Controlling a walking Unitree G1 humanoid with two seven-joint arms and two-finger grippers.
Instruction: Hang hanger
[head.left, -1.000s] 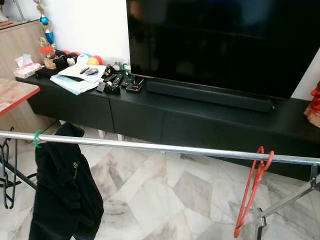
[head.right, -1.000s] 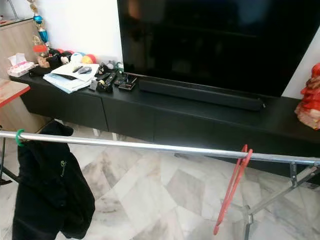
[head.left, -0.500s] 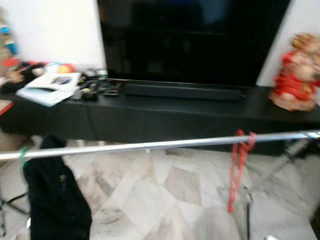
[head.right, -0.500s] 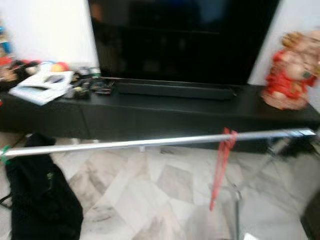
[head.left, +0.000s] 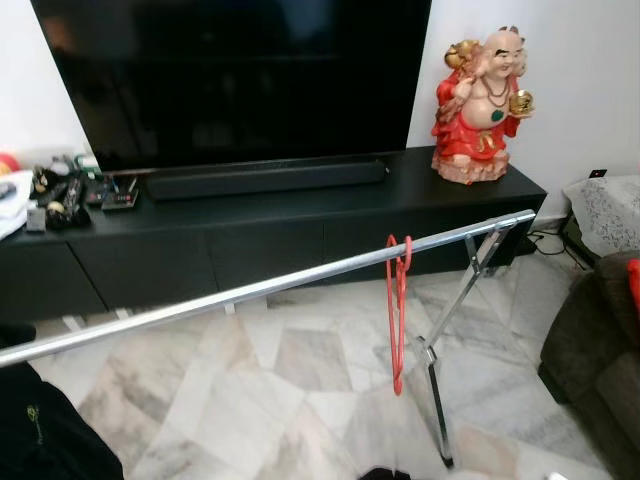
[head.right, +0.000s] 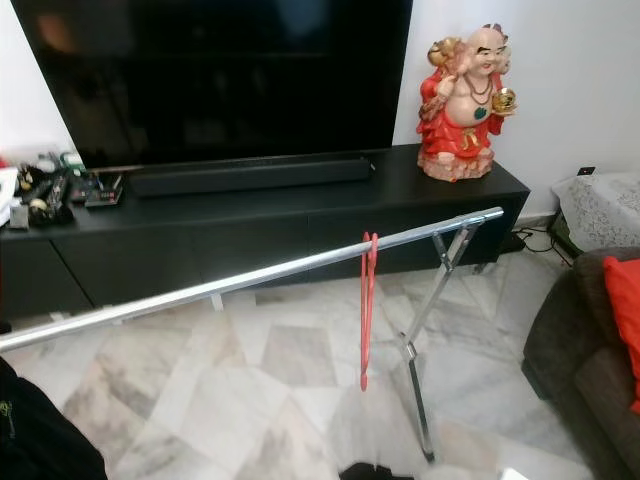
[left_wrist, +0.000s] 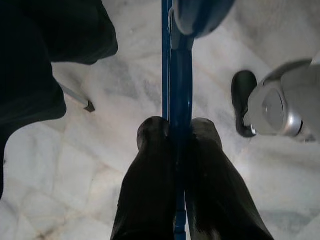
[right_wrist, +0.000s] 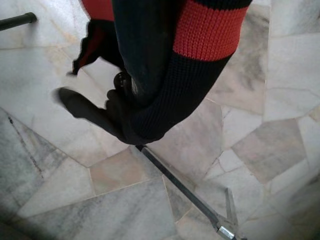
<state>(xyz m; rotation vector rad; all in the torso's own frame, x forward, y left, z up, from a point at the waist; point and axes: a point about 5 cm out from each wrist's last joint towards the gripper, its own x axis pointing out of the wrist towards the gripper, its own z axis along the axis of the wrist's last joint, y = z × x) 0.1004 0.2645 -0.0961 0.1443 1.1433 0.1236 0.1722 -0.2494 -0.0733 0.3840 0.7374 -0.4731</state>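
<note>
Two fingers of my left gripper (left_wrist: 177, 132) are pinching a blue hanger (left_wrist: 179, 75), hanging low over the floor. I cannot tell my right gripper's state. Next, I judge, lifting its hook onto the rail (head.left: 270, 288) ahead, above.

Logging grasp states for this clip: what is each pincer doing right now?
Left pincer: shut on a blue hanger.
Right pincer: draped by a red-and-black knit garment; fingers' state cannot be told.
</note>
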